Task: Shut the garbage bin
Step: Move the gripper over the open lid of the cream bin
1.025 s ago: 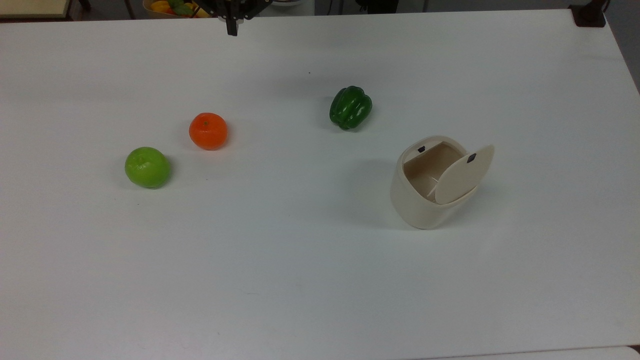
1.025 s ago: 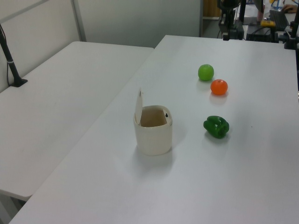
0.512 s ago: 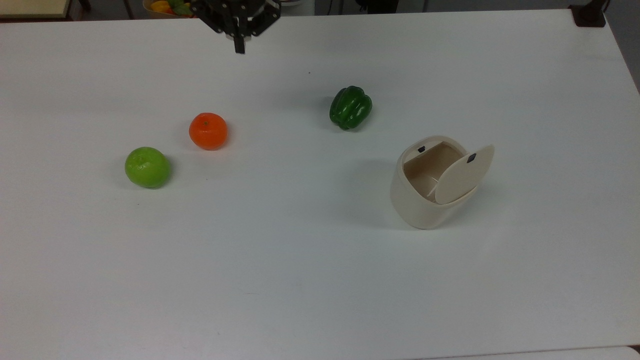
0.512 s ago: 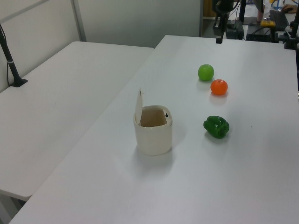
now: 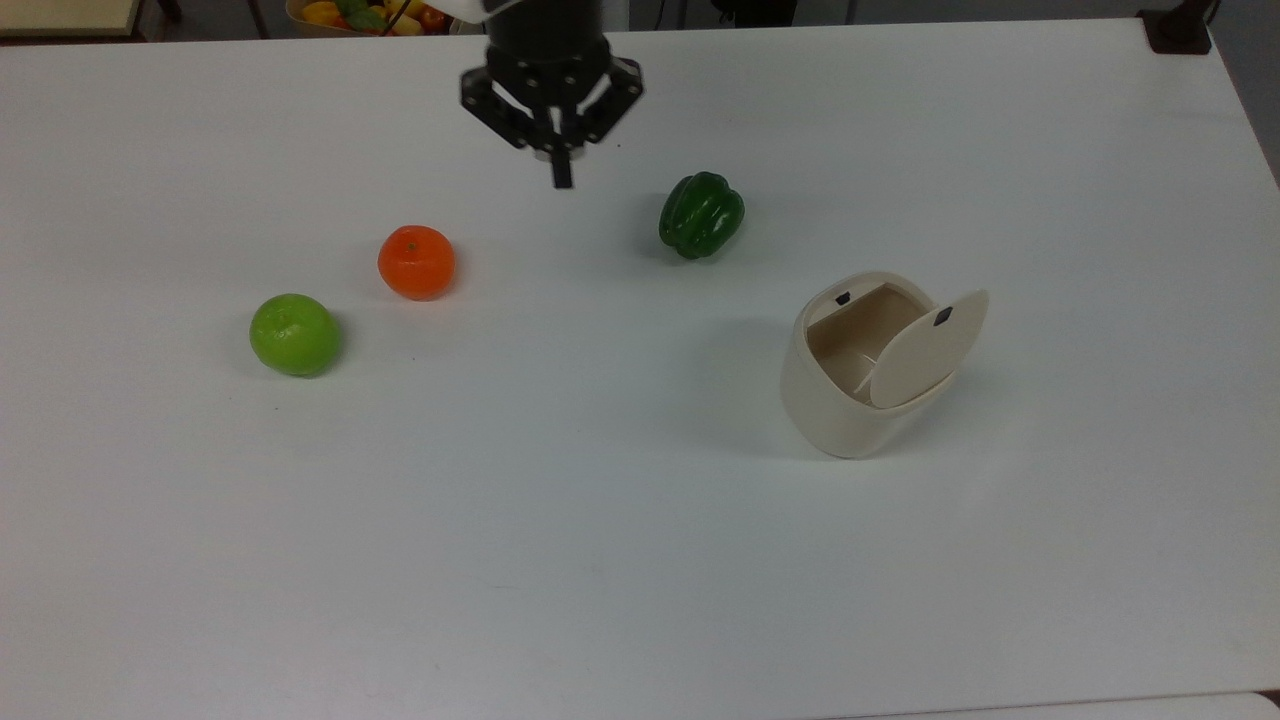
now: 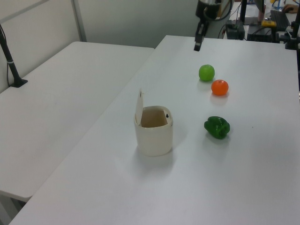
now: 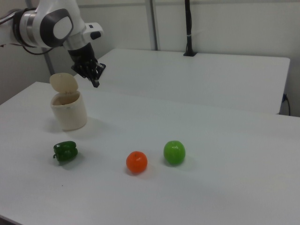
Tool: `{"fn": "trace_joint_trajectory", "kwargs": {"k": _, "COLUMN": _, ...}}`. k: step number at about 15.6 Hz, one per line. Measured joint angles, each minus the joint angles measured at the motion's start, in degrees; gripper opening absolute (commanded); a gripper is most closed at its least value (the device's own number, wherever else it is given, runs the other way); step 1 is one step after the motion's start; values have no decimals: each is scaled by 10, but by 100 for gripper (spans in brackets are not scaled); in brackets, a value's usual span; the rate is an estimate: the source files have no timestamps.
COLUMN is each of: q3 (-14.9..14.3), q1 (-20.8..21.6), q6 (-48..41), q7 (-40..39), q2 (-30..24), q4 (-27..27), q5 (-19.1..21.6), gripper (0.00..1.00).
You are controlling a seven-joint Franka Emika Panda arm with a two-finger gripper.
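My tool (image 5: 561,178) — fingers pressed together — hangs well apart from the cream plastic garbage bin (image 5: 838,400); pushing its upright lid (image 5: 925,350) carelessly could topple it.

on the table (image 5: 600,560), in the top view: green apple (image 5: 295,335) far left, orange (image 5: 416,262) just right of it, bell pepper (image 5: 701,214) further right, garbage bin (image 5: 850,400) rightmost, lid (image 5: 925,350) up. gripper (image 5: 562,180) above, between orange and bell pepper.

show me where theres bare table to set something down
Widest bare stretch: the top view's lower half of the table, below the green apple and garbage bin. Also bare: right of the bin. Busiest: the band holding apple, orange and green pepper.
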Motion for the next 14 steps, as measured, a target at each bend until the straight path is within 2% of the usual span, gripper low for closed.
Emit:
{"fn": "trace_joint_trajectory", "kwargs": {"k": 8, "q3": 3, "q1": 77, "q6": 186, "q7": 0, "q2": 35, "q4": 1, "q5": 12, "gripper": 0}}
{"fn": "trace_joint_trajectory", "kwargs": {"k": 14, "q3": 3, "q1": 127, "q6": 284, "q7": 0, "q2": 61, "q4": 1, "q5": 14, "gripper": 0}}
